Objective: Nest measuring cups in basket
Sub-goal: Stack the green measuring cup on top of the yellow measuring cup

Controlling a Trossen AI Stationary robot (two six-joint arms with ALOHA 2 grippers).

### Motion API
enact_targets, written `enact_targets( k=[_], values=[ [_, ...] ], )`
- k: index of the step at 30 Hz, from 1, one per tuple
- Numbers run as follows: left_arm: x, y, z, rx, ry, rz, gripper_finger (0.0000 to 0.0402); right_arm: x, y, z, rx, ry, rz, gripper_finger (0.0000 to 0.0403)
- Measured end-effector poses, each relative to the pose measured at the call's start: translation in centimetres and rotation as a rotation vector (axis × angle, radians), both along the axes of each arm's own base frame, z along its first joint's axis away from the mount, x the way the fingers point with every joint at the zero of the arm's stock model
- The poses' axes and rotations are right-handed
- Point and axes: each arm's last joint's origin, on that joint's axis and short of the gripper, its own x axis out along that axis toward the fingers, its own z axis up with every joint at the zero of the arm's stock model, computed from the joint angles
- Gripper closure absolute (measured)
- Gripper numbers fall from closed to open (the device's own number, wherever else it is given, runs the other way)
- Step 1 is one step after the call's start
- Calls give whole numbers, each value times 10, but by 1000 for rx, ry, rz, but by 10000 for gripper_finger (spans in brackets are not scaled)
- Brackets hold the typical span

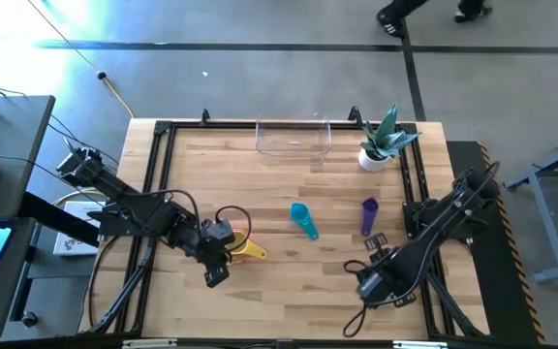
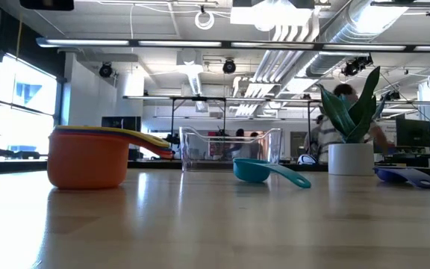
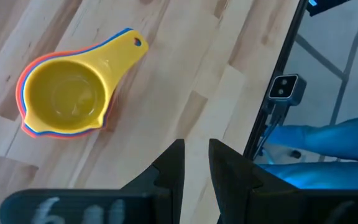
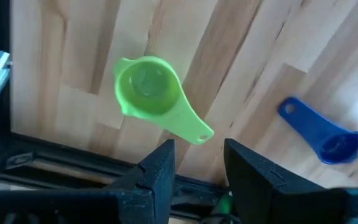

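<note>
A nested stack of measuring cups [image 3: 64, 96], yellow on top with orange, red and blue rims beneath, stands on its base on the wooden table [image 1: 289, 281]; in the low view the stack [image 2: 88, 157] shows at the left. My left gripper [image 3: 196, 168] hovers beside it, open, with nothing between the fingers. A green cup [image 4: 148, 93] sits mouth up on the table under my right gripper [image 4: 197, 165], which is open above and just off its handle end. The teal cup [image 1: 303, 219] and the purple cup [image 1: 368, 215] lie mid-table. The clear basket [image 1: 294, 139] stands at the far edge.
A white pot with a green plant [image 1: 376, 155] stands right of the basket. A black frame [image 1: 158, 174] runs along the table's edges. The purple cup [image 4: 325, 140] lies close to the green one. People show in the room beyond the table.
</note>
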Motion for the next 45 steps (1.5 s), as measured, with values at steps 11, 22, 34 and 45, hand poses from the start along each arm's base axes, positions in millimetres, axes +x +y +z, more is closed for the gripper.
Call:
enact_targets(
  k=[11, 22, 34, 45],
  values=[
    [-1, -2, 0, -24, 7, 66, 339, -16, -13, -53, 97, 1, 117, 273],
    [-1, -2, 0, -29, 10, 75, 339, -14, -10, -84, 192, -93, 145, 274],
    [-1, -2, 0, -19, 4, 82, 339, -19, -18, -107, 171, -109, 127, 274],
    [-1, -1, 0, -13, 1, 85, 339, -20, -19, -111, 168, -115, 93, 325]
  ],
)
